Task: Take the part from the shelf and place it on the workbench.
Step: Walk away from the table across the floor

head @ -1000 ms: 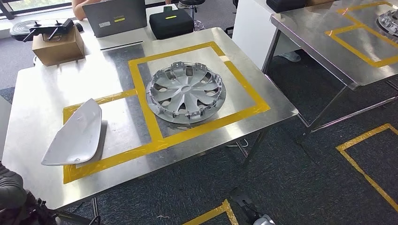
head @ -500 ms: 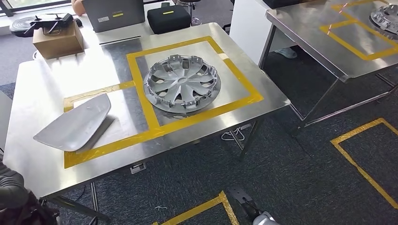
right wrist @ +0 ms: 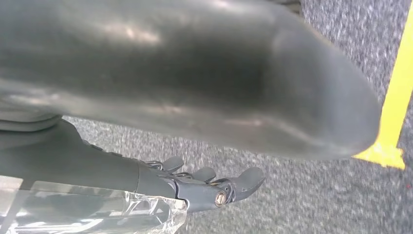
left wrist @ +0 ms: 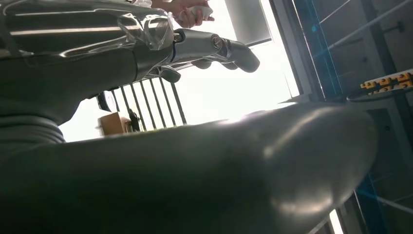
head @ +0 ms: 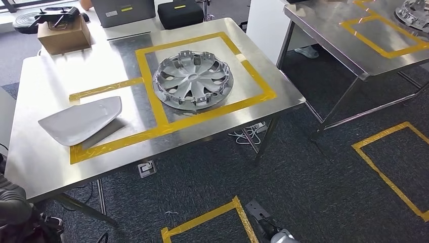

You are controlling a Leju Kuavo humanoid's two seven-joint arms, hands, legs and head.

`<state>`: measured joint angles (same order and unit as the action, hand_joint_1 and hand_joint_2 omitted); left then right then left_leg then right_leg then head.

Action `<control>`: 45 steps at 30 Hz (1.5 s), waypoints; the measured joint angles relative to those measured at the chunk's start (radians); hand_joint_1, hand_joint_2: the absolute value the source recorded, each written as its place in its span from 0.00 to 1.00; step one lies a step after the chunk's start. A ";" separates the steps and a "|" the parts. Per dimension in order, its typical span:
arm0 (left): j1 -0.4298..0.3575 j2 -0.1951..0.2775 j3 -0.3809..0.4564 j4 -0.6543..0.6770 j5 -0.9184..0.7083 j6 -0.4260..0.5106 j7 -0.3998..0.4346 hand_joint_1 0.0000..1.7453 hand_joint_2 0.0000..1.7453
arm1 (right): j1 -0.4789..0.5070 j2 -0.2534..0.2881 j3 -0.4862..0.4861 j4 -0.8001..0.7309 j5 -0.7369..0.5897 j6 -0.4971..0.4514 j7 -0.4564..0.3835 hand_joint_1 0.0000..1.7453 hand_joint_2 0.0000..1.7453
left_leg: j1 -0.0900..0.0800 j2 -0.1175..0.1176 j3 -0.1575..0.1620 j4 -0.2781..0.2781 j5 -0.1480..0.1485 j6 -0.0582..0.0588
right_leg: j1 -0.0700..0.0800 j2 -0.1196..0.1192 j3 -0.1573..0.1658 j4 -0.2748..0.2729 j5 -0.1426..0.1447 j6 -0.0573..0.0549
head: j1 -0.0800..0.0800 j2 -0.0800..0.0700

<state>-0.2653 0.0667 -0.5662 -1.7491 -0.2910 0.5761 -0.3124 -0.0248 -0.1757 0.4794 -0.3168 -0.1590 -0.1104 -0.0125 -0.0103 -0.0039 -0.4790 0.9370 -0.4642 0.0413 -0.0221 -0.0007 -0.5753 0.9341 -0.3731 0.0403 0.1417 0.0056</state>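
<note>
The steel bench (head: 45, 167) fills the left of the head view, marked into two bays by yellow tape (head: 152, 96). A second steel bench (head: 354, 55) stands to the right across a carpeted aisle, well apart, with another wheel cover (head: 412, 11) at its far corner.

In the larger taped bay lies a silver wheel cover (head: 192, 78), inner side up, inside the tape lines. It looks like thin moulded plastic: light, fairly stiff, with clips around the rim that could snag or snap. The rim between clips, or a spoke opening, seems the safest place to take hold.

In the smaller bay lies a pale curved panel (head: 81, 121), smooth and probably slippery, one edge raised off the bench; that raised edge offers the easiest purchase.

Behind the bench sit a cardboard box (head: 63, 35) and a black case (head: 179, 14).

No shelf shows, so which part the task means cannot be told.

The left hand (left wrist: 214, 46) holds nothing, fingers loosely extended. The right hand (right wrist: 214, 187) hangs above the carpet, likewise free, fingers apart. The near bench edge and the aisle leave open room.
</note>
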 joint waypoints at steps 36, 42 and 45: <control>0.010 -0.004 -0.012 0.004 0.026 -0.004 -0.001 0.00 0.00 | 0.026 -0.002 0.025 0.015 -0.032 -0.027 0.000 0.00 0.00 | 0.009 0.010 -0.056 -0.006 0.049 0.018 | -0.006 -0.001 -0.119 0.275 -0.156 -0.010 | 0.002 0.000; 0.010 -0.004 -0.012 0.003 0.026 -0.004 -0.002 0.00 0.00 | 0.020 -0.003 0.027 0.016 -0.032 -0.028 0.000 0.00 0.00 | 0.006 0.011 -0.153 0.028 0.109 -0.003 | -0.005 0.001 0.094 0.084 -0.123 0.020 | 0.001 0.000; 0.011 -0.004 -0.012 0.003 0.026 -0.004 -0.003 0.00 0.00 | 0.019 -0.002 0.028 0.017 -0.032 -0.029 0.000 0.00 0.00 | 0.006 0.013 -0.164 0.025 0.138 -0.019 | 0.002 0.003 0.119 0.014 -0.135 -0.008 | 0.000 0.000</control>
<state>-0.2546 0.0628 -0.5784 -1.7458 -0.2654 0.5720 -0.3154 -0.0058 -0.1777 0.5078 -0.3000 -0.1913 -0.1392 -0.0130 -0.0044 0.0090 -0.6429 0.9623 -0.3263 0.0218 -0.0201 0.0024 -0.4558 0.9480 -0.5086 0.0320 0.1422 0.0053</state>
